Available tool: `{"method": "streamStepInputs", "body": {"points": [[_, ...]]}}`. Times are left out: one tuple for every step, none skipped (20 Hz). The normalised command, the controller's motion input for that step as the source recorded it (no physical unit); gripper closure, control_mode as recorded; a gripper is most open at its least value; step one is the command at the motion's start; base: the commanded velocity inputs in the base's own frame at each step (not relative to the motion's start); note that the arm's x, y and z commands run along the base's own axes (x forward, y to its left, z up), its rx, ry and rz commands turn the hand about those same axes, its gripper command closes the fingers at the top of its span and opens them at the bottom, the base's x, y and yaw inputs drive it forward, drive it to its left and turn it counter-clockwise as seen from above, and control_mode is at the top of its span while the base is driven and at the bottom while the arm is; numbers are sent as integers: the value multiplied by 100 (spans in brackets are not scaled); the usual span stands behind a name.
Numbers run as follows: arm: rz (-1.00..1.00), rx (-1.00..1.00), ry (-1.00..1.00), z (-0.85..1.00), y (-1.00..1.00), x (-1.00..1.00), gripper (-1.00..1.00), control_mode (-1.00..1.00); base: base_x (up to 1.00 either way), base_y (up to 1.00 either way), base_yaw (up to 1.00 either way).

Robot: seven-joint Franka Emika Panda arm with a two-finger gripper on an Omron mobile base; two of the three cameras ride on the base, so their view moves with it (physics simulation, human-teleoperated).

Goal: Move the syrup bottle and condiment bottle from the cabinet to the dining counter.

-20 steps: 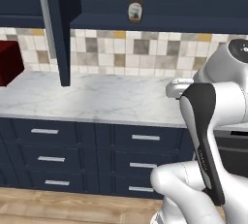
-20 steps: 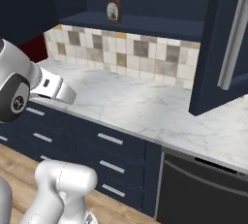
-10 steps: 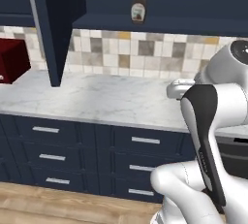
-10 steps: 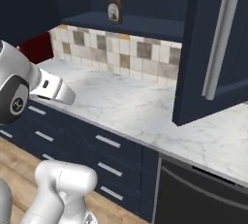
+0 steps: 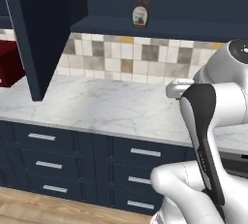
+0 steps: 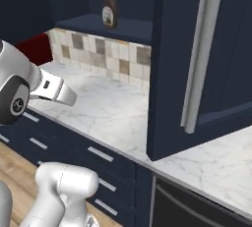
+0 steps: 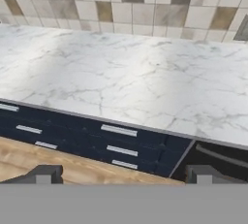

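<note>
The syrup bottle [image 5: 140, 8] [image 6: 109, 8], dark brown with a pale label, stands upright alone on the lower shelf of the open navy cabinet [image 5: 160, 26]. One cabinet door [image 5: 42, 34] hangs open on the left. The other door [image 6: 172, 69], with its long silver handle [image 6: 199, 64], juts out on the right. My gripper [image 7: 122, 175] is open with nothing between its fingertips [image 7: 43, 174]. It hovers over the floor in front of the worktop, well below the shelf. The condiment bottle and the dining counter are out of view.
A marble worktop [image 5: 106, 106] [image 7: 126, 77] runs under the cabinet, backed by a tiled wall [image 5: 121, 56]. Below it are navy drawers [image 5: 48, 155] and a dark appliance front [image 6: 197, 206]. A red object [image 5: 7, 63] sits at the far left. Both open doors overhang the worktop.
The whole picture has shifted, so the camera has moved: both open doors look larger and sit further left. The bottle stands where it was and the gripper stays open.
</note>
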Motion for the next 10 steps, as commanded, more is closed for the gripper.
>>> {"method": "streamStepInputs", "body": {"points": [[0, 0, 0, 0, 0, 0, -100, 100, 29, -51, 13], [0, 0, 0, 0, 0, 0, -100, 100, 29, -49, 13], [0, 0, 0, 0, 0, 0, -100, 100, 33, -52, 13], [0, 0, 0, 0, 0, 0, -100, 100, 33, -51, 13], [0, 0, 0, 0, 0, 0, -100, 100, 31, -47, 12], [0, 0, 0, 0, 0, 0, -100, 100, 34, -42, 12], [0, 0, 0, 0, 0, 0, -100, 100, 34, -37, 12], [0, 0, 0, 0, 0, 0, -100, 100, 37, -35, 12], [0, 0, 0, 0, 0, 0, -100, 100, 39, -35, 12], [0, 0, 0, 0, 0, 0, -100, 100, 41, -33, 12]]}}
